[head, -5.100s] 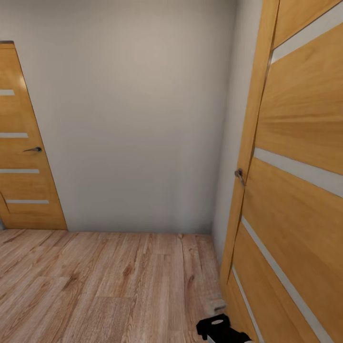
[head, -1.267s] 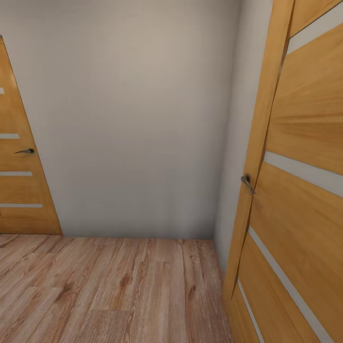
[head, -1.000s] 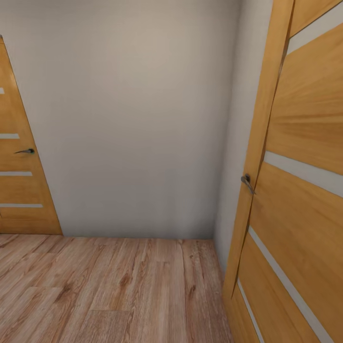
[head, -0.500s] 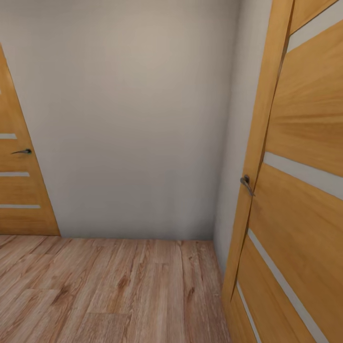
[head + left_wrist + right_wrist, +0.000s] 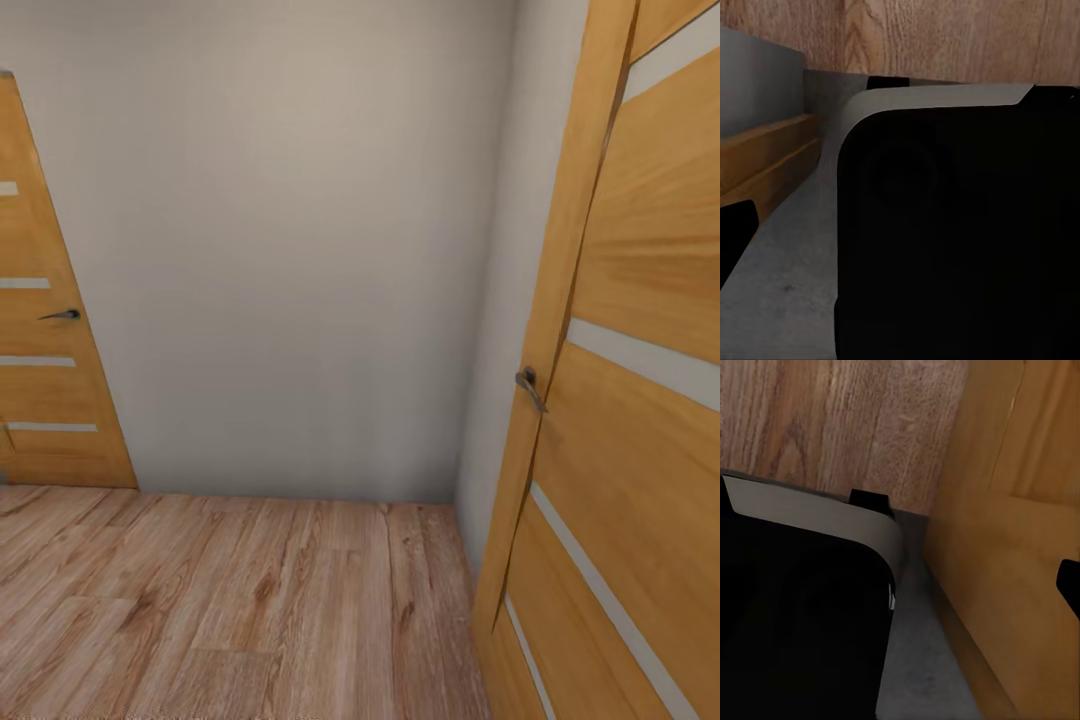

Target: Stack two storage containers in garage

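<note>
The two storage containers are out of view. I face a hallway corner with a light wood plank floor [image 5: 230,600] and a plain beige wall [image 5: 300,250]. In the left wrist view a black fingertip [image 5: 733,234] shows at the frame's edge beside my own dark body [image 5: 960,240]. The right wrist view has a black fingertip [image 5: 1069,583] against orange wood, with my dark body [image 5: 795,622] alongside. Neither wrist view shows whether the fingers hold anything.
An orange wooden door [image 5: 640,400] with pale stripes and a metal handle [image 5: 528,386] stands very close on my right. A second matching door [image 5: 45,380], with its handle [image 5: 60,315], is in the far left wall. Open floor lies ahead and to the left.
The whole picture has shifted slightly rightward, so the camera has turned a little left. The black arm part seen low in the oldest frame is gone from the head view.
</note>
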Available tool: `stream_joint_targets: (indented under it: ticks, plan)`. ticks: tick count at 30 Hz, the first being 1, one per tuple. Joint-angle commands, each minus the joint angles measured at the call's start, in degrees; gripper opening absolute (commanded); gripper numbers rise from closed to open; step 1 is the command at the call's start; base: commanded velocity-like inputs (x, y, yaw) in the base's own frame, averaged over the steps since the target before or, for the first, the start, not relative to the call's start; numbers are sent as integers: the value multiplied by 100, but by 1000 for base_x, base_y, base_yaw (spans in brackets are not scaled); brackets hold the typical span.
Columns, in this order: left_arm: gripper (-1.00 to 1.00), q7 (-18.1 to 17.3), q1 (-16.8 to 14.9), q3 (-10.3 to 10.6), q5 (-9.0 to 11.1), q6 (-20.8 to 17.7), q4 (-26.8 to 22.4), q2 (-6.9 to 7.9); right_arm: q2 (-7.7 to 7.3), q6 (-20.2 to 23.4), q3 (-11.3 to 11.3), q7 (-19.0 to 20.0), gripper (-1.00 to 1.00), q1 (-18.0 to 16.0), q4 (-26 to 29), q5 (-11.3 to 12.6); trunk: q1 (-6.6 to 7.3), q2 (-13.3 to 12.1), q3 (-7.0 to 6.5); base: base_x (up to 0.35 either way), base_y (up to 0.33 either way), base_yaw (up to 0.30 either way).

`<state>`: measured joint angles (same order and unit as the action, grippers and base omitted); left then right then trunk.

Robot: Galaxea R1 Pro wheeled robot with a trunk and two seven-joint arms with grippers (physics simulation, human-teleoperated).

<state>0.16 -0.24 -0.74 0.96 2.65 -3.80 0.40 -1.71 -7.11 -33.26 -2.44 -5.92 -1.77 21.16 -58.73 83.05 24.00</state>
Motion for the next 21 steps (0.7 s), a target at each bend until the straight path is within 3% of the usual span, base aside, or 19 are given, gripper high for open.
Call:
stream_joint_targets:
  ticks: [1,8,16,21]
  plan:
    - [100,2,-2,-5,10,16,2,0,4,-30,-49,-2,100,-5,-16,48,0,3,11,0,0,188]
    - [100,5,-2,-5,10,15,2,-2,4,-28,-49,-2,100,-5,-16,57,0,3,30,0,0,171]
    - [100,2,-2,-4,10,13,2,-5,4,-28,-49,-2,100,-5,-16,63,0,3,31,3,0,11]
    - [100,2,-2,-4,10,8,3,-5,4,-28,-49,-2,100,-5,-16,63,0,3,31,204,0,1]
